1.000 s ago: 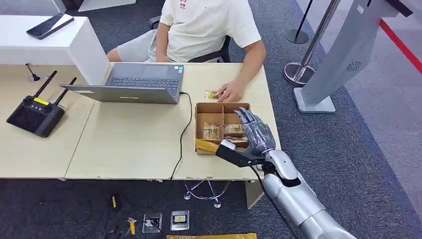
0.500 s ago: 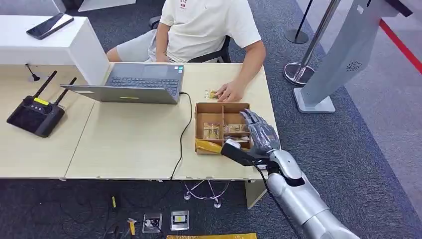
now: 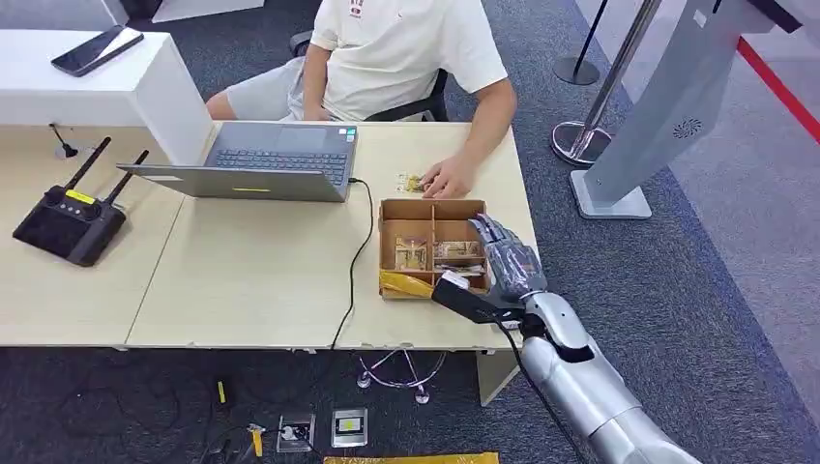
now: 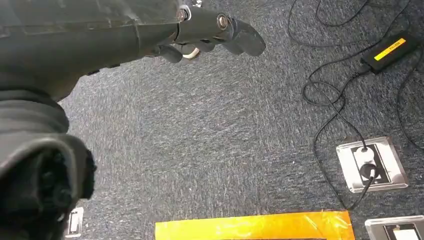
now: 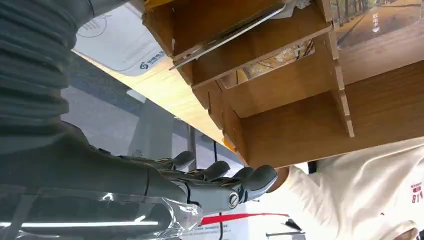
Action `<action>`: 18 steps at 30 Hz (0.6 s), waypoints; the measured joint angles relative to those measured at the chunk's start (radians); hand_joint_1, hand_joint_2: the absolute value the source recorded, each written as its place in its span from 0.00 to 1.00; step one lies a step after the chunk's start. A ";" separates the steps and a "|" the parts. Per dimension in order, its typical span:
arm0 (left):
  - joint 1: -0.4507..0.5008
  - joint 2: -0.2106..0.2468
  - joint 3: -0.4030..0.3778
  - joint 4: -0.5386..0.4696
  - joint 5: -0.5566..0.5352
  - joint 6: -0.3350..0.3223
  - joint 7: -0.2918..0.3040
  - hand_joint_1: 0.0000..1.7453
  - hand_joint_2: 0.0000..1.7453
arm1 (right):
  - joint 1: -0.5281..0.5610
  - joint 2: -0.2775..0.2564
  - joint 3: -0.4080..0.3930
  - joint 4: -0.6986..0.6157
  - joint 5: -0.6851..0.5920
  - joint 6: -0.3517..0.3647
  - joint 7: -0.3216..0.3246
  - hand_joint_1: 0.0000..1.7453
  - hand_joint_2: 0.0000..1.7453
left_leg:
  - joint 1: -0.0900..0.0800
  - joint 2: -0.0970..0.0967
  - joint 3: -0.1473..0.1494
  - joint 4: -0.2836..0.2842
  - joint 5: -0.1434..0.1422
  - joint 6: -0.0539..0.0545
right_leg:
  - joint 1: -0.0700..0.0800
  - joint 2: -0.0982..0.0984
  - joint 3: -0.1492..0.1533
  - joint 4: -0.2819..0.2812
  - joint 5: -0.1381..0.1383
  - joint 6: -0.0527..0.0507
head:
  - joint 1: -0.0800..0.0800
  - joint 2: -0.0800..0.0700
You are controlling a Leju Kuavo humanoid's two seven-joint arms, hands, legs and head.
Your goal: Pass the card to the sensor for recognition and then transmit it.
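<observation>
So the right hand (image 3: pixel 505 263) is hovering over the right edge of the cardboard divider box (image 3: pixel 431 209) near the front right corner of the desk (image 3: pixel 251 280), fingers stretched out and apart, nothing in them. Thumb sticks out toward the box's front edge. From the right wrist camera the fingers (image 5: pixel 220 172) look loosely extended just outside the box wall (image 5: pixel 280 135), not touching any card as far as I can tell. The cards (image 3: pixel 412 253) are sitting inside the box's compartments, a couple with yellowish pictures on them, and 1 more card (image 3: pixel 410 182) lies flat on the desk just past the box, under the fingertips of a person's hand (image 3: pixel 446 179). That person in a white t-shirt sits across the desk behind an open laptop (image 3: pixel 276 159). A black controller with 2 antennas (image 3: pixel 70 220) sits far off on the other side of the desk. The left hand (image 4: pixel 210 35) hangs over the carpet with fingers stretched out, holding nothing.
</observation>
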 joint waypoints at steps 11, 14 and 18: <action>0.000 0.000 0.000 0.000 0.000 -0.001 0.000 0.00 0.00 | -0.002 0.000 0.005 0.027 -0.010 0.024 -0.004 0.99 1.00 | 0.000 0.000 0.000 0.000 0.000 0.000 | 0.000 0.000 0.000 0.000 0.000 0.000 | 0.000 0.000; 0.000 0.000 0.000 0.000 0.000 -0.001 0.000 0.00 0.00 | -0.003 0.000 0.008 0.034 -0.013 0.026 -0.004 0.96 1.00 | 0.000 0.000 0.000 0.000 0.000 0.000 | 0.000 0.000 0.000 0.000 0.000 0.000 | 0.000 0.000; 0.000 0.000 0.000 0.000 -0.002 -0.001 0.000 0.00 0.00 | -0.008 0.000 0.010 0.041 -0.017 0.024 -0.004 0.95 1.00 | 0.000 0.000 0.000 0.000 0.000 0.000 | 0.000 0.000 0.000 0.000 0.000 0.000 | 0.000 0.000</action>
